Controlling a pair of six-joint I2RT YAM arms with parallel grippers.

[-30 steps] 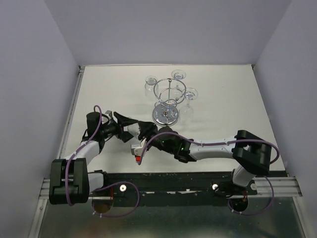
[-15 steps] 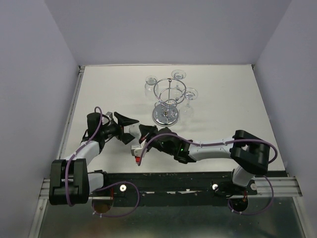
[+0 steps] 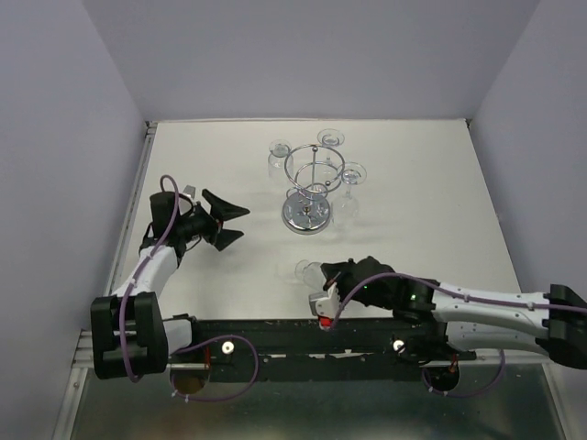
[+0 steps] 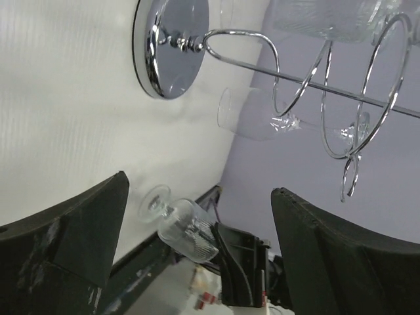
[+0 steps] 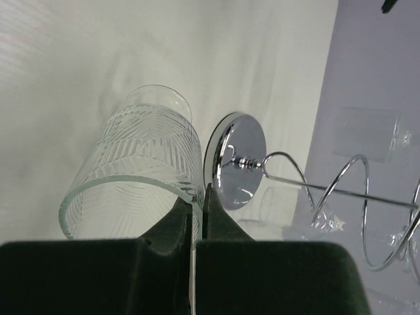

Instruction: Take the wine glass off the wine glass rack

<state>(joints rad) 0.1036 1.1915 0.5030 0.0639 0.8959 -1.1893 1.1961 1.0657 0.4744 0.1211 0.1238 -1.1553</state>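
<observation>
- While my right tool [image 5: 197, 205] is clamped on the rim of the wine glass [image 5: 134, 174], my right wrist view shows the grip close up. One finger is inside the bowl, the other outside, with only the glass wall between them.
- The overhead view shows the wine glass [image 3: 305, 269] off the wine glass rack [image 3: 310, 188] and well apart from it, near the front edge of the surface [image 3: 413, 183].
- My left wrist view adds what the overhead view cannot. The wine glass [image 4: 180, 226] is tipped on its side, with its foot pointing away from my right tool [image 4: 243, 262] and a cut pattern on its bowl. I cannot tell whether it touches the surface.
- My left tool [image 3: 240, 223] is spread wide and has hold of nothing. It sits left of the rack and points toward it.
- The rack stands upright on its round mirrored base [image 3: 307, 215]. Three other glasses [image 3: 353, 174] hang from the loops around its ring.
- The surface is white, with pale lilac-grey walls [image 3: 321, 55] on three sides and a black rail [image 3: 321, 335] along the near edge.
</observation>
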